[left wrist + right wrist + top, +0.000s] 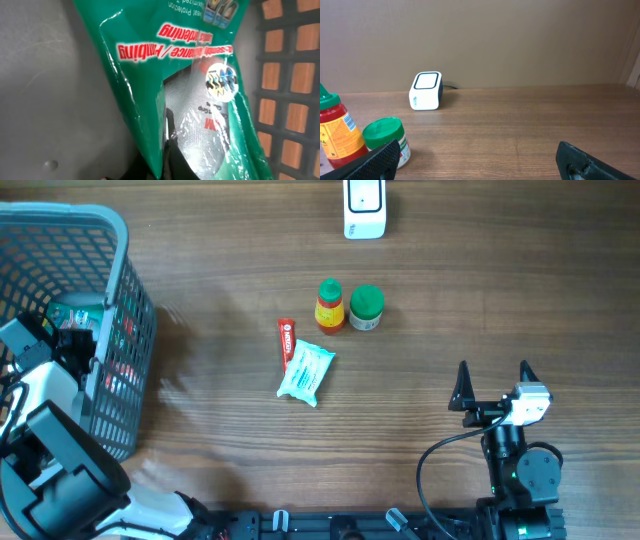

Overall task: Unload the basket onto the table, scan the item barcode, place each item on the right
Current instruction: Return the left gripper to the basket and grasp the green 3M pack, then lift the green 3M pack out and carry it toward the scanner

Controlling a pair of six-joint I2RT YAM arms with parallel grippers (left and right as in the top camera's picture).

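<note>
Noted left tool clenched on green packet, inside basket at frame left. Found right tool released, lower right. Yet to lift out and present to scanner, top centre.

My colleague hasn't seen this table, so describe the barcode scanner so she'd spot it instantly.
Look along the top edge of the wooden table in the overhead view. The scanner stands alone there, beyond the red sauce bottle and the green-lidded jar. It is the only white rounded box, with a dark-edged face.
</note>
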